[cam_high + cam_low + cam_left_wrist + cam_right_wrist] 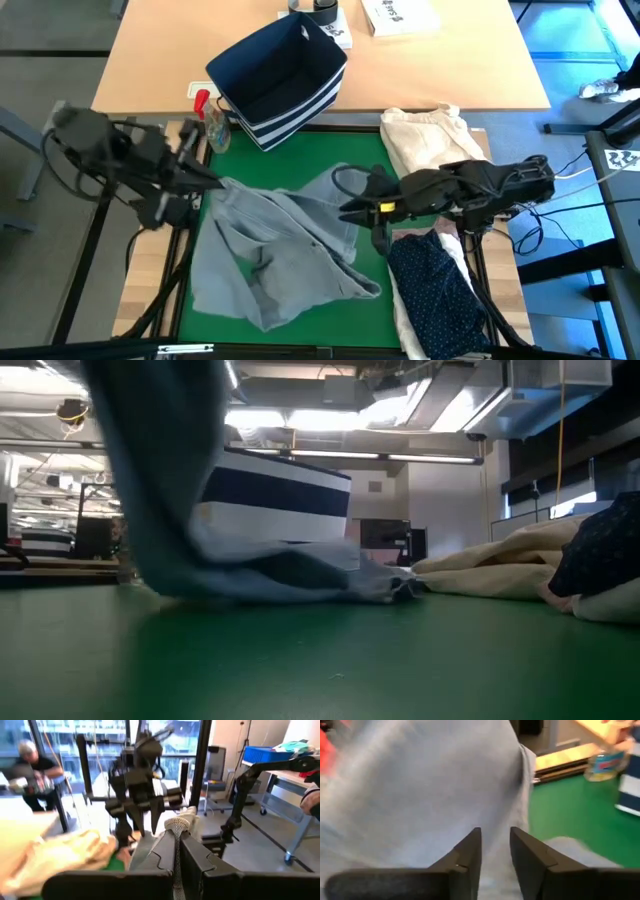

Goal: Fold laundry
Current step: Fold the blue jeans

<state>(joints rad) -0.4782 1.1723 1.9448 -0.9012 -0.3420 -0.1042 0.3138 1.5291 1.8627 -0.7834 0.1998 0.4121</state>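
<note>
1. hanging from left claw, lower part on the surface: light grey jeans (275,250), soft, floppy, rather heavy.
2. left claw (212,181) pinching their edge shut; right claw (352,207) narrowly parted at the fabric, grip unclear.
3. gripping best at waistband corners.

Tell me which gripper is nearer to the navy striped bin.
Left. The left gripper sits just below the bin's near-left corner, pinching the grey jeans. The right gripper is farther off, over the jeans' right side.
</note>
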